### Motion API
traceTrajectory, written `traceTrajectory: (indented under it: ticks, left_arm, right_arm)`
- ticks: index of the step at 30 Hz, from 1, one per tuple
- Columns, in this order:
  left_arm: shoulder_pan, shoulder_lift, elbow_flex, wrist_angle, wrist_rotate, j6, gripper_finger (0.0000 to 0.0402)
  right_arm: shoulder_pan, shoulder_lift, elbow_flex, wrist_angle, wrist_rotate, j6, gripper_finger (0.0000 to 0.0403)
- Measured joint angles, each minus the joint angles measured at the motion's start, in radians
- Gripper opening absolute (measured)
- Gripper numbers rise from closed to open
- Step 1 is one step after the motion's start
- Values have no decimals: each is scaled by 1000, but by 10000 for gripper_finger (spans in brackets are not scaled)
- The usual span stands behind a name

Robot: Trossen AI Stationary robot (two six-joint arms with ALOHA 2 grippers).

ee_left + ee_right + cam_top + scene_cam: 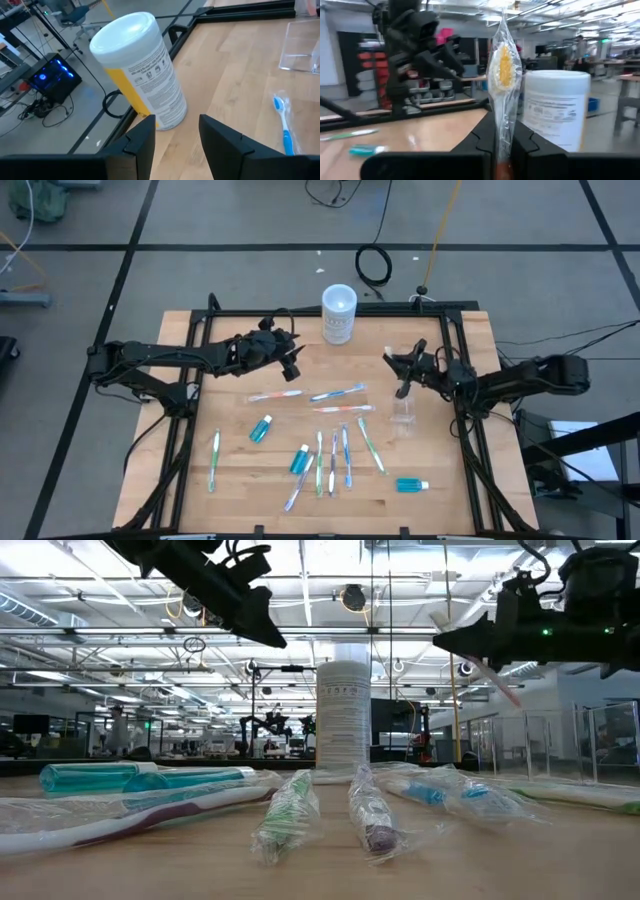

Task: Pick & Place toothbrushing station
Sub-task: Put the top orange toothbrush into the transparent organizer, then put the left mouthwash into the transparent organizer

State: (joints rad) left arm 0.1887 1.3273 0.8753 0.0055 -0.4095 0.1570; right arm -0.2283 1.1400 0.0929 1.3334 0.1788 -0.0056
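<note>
The pale butcher-block wooden table top (240,480) is finished smooth and matt, with visible grain strips. It is framed by a black matt metal rail (450,305). The slim pale plastic toothbrushes (337,392) are sealed in clear, crinkled, glossy film wrappers. The small teal plastic tubes (261,428) are shown with a smooth, slightly glossy surface. The small clear plastic cup (403,416) is transparent and glossy. The white-lidded cylindrical plastic container (140,70) is wrapped in a printed, satin paper-like label. A film-wrapped toothbrush with a yellow head (504,75) is clamped between the matt black plastic fingers of the right gripper (504,142).
</note>
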Motion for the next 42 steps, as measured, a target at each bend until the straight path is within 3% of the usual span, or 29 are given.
traceTrajectory:
  ticks: [7, 17, 31, 38, 42]
  left_arm:
    - [1, 0, 0, -3, 0, 6, 157]
    - [1, 0, 0, -5, 1, 5, 157]
    - [1, 0, 0, -11, 1, 3, 157]
    - [1, 0, 0, -11, 1, -4, 157]
    - [1, 0, 0, -11, 68, -23, 157]
  right_arm:
    - [-1, 67, 11, -23, 55, 51, 11]
    - [-1, 161, 11, -21, 55, 73, 16]
    - [-1, 156, 11, -8, 111, 68, 118]
    - [1, 156, 12, 148, 103, 15, 160]
    - [1, 153, 14, 233, -12, 12, 175]
